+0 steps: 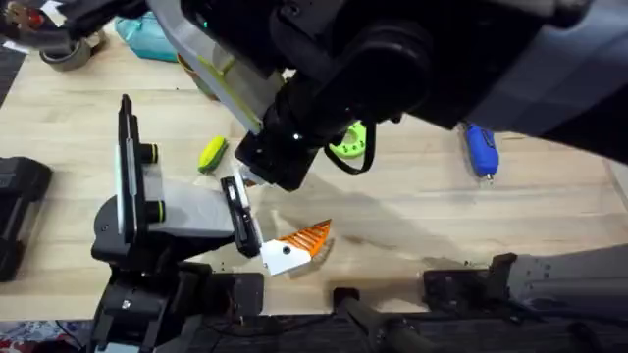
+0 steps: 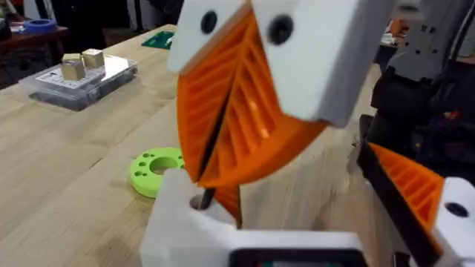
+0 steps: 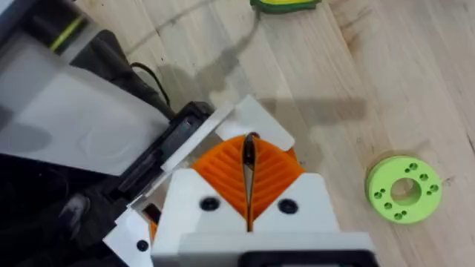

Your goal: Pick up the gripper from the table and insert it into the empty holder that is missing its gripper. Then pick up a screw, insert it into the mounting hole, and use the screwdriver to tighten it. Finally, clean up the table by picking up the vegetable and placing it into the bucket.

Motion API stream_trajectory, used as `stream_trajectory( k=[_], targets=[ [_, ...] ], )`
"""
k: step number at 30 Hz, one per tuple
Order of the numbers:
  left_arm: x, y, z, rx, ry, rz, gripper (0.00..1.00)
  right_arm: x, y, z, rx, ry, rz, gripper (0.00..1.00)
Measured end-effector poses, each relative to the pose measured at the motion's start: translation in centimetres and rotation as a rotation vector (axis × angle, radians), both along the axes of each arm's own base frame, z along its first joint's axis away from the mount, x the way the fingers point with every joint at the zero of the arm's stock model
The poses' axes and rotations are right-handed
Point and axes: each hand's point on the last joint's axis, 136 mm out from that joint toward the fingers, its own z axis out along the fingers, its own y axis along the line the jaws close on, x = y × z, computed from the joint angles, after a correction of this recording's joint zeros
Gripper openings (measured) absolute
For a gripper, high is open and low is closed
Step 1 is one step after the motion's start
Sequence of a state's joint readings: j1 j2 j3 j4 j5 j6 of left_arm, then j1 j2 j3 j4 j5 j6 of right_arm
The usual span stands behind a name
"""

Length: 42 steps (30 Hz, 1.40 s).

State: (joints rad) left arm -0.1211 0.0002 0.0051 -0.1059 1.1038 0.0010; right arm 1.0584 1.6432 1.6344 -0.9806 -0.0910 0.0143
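The right gripper (image 3: 249, 174) hangs over the end of the holder (image 1: 147, 206), its orange pads (image 3: 274, 174) pressed together on a small dark screw (image 3: 249, 148). Just below it, the left gripper (image 1: 299, 245) is held sideways above the table (image 1: 442, 216), near the holder's end. The left gripper (image 2: 297, 237) is open. The vegetable (image 1: 212, 154) lies behind the holder, and the screwdriver (image 1: 481, 149) is well off to the right.

A pale wooden table (image 1: 422, 206) spans the scene, with dim room clutter beyond.
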Motion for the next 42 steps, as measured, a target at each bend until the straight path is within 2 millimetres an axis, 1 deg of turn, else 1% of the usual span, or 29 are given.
stream_trajectory(
  k=[11, 19, 23, 31, 35, 42],
  targets=[
    [0.0, 0.0, 0.0, 0.000, 0.000, 0.000, 0.987, 0.0, 0.0, 0.1, -0.001, -0.002, 0.003, 0.006],
    [0.0, 0.0, 0.0, 0.000, 0.000, 0.000, 0.987, 0.0, 0.0, 1.7, 0.014, -0.020, 0.019, 0.006],
    [0.0, 0.0, 0.0, 0.000, 0.000, 0.000, 0.987, 0.1, 0.2, 2.1, -0.014, -0.007, 0.025, 0.006],
    [0.0, 0.0, 0.0, 0.000, 0.000, 0.000, 0.987, 0.5, 0.8, 1.3, -0.088, 0.022, 0.050, 0.006],
    [0.0, 0.0, 0.0, 0.000, 0.000, 0.000, 0.987, 0.3, 0.5, 0.9, -0.115, 0.032, 0.063, 0.006],
    [0.0, 0.0, 0.0, 0.000, 0.000, 0.000, 0.987, 0.1, 0.0, 0.8, -0.135, 0.031, 0.079, 0.006]
  ],
)
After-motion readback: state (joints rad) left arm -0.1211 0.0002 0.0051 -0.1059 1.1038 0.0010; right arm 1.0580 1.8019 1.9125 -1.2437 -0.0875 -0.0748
